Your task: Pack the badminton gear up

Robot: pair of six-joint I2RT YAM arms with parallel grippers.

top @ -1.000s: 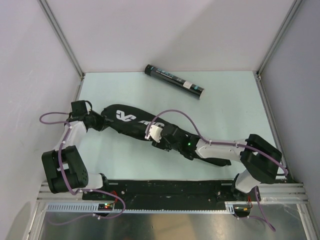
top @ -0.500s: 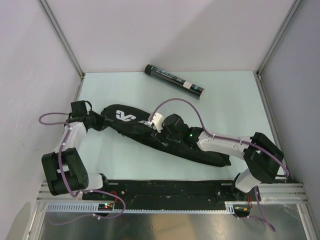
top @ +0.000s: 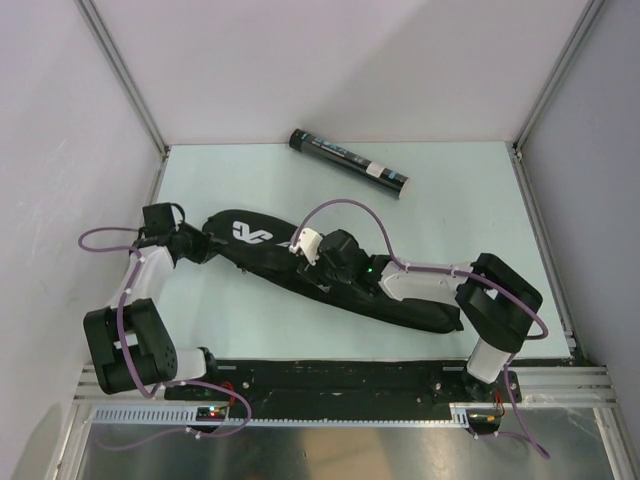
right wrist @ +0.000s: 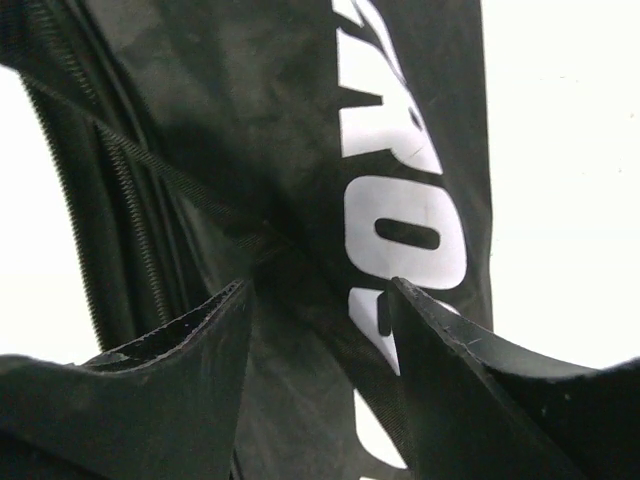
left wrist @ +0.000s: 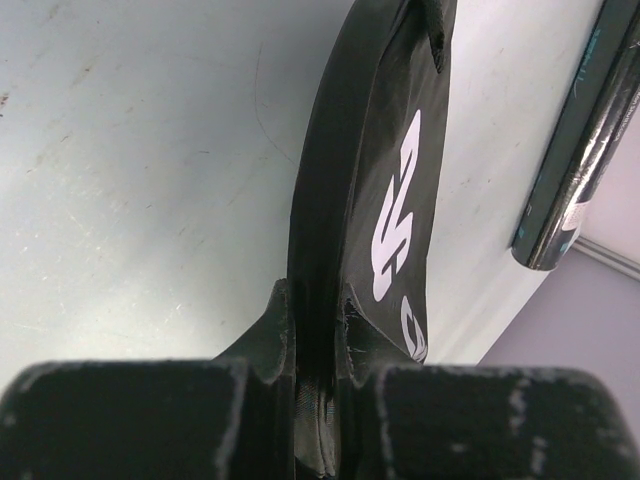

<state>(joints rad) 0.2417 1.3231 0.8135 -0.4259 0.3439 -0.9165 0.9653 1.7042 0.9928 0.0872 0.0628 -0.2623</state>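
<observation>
Top external view: we are finding the bag (top: 250, 245) lying across the middle of the table (top: 450, 220), running from 9 o'clock toward 4 o'clock. The left gripper (left wrist: 318, 400) is clamping the fabric at the bag's 9 o'clock end. The right gripper (right wrist: 318, 285) is poised over the bag's mid-length beside the zip (right wrist: 120, 200), jaws apart and gripping nothing. The tube (top: 350, 163) is lying at 12 o'clock, well apart from the bag. We are seeing no rackets or shuttlecocks and cannot tell whether they are inside. We are judging that the tube is left to pack.
</observation>
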